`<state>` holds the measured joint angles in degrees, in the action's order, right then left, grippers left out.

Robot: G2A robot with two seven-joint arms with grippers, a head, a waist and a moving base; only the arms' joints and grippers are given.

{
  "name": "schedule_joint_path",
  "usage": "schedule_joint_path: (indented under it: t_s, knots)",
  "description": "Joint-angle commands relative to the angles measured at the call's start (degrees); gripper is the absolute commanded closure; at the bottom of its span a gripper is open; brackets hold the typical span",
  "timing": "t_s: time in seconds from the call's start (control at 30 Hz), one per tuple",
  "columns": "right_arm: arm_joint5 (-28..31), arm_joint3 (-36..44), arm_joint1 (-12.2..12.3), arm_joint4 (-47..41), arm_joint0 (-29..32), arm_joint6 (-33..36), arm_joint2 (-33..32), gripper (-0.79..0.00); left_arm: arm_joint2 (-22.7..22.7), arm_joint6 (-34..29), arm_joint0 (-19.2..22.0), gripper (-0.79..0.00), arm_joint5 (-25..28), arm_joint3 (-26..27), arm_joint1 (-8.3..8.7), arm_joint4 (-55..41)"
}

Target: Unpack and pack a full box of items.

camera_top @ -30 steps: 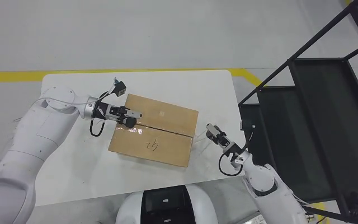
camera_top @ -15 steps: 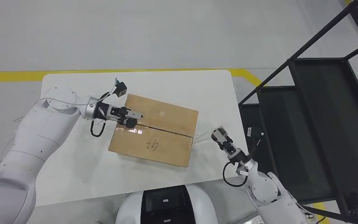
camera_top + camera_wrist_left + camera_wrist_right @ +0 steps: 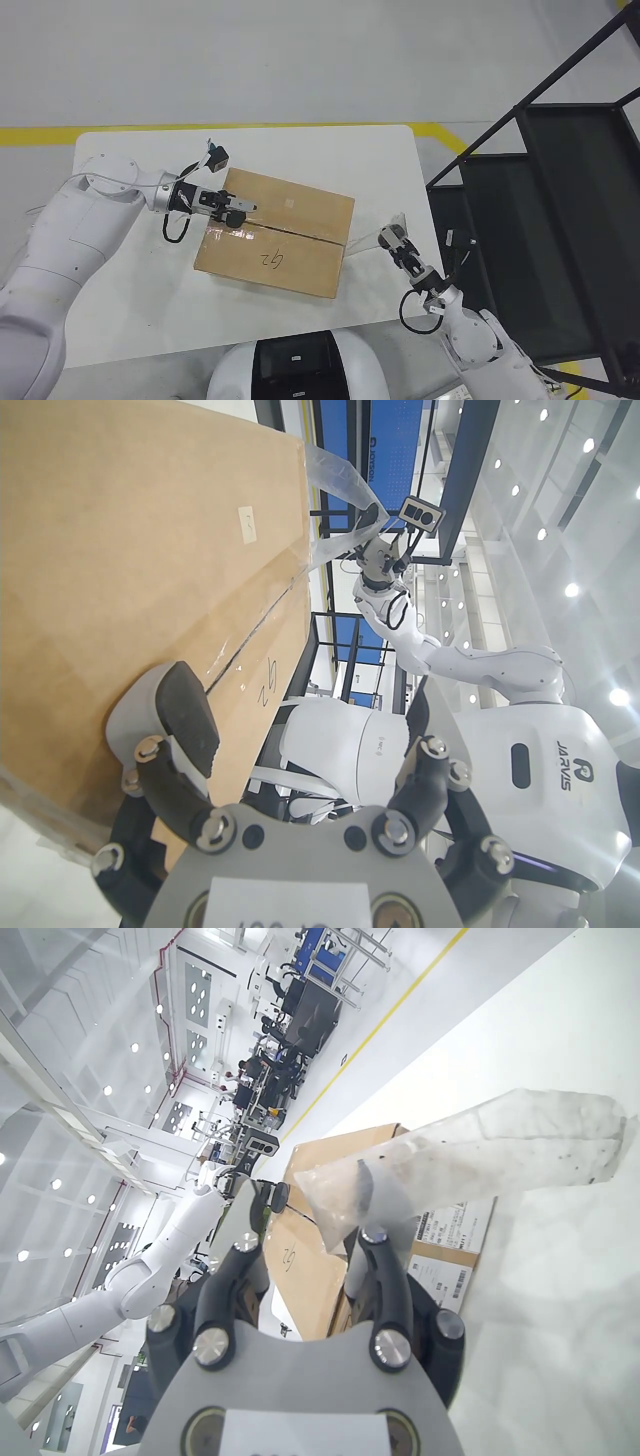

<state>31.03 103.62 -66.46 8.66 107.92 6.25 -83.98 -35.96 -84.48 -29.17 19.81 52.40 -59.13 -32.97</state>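
1. The cardboard box (image 3: 275, 232) is set closed near the middle of the white table (image 3: 130, 290), with its top seam running along its length.
2. A strip of clear tape (image 3: 500, 1148) is lifted off the box end that faces the right arm. One end of the strip is attached at the seam.
3. The right gripper (image 3: 388, 237) is held just beside that box end, above the table. Its fingers are set apart, and the strip's free end is stuck over one finger (image 3: 380, 1268).
4. The left gripper (image 3: 236, 208) is placed over the opposite end of the box top, jaws spread wide. One dark pad (image 3: 186, 715) is laid on the cardboard beside the seam.
5. Black metal steps (image 3: 540, 200) are located beyond the table's right edge.
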Motion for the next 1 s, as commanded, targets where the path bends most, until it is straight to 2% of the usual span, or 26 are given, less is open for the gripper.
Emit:
schedule_joint_path:
  t_s: [0.0, 0.37, 0.97]
  knots:
    - [0.0, 0.1, 0.0, 0.2, 0.6, -0.2, -0.2, 0.000, 0.0, 0.1, 0.0, -0.785, 0.1, -0.1, -0.04, 0.1]
    - [0.6, 3.0, 0.0, -0.5, 3.8, -1.2, -1.9, 0.000, 0.2, 1.0, 0.0, -0.785, 1.0, -1.1, -0.49, 0.6]
    - [-9.5, 4.6, -0.9, 6.6, -7.7, 7.2, 8.6, 0.000, -0.4, 1.5, -0.6, -0.785, 1.5, -1.3, -0.33, 1.6]
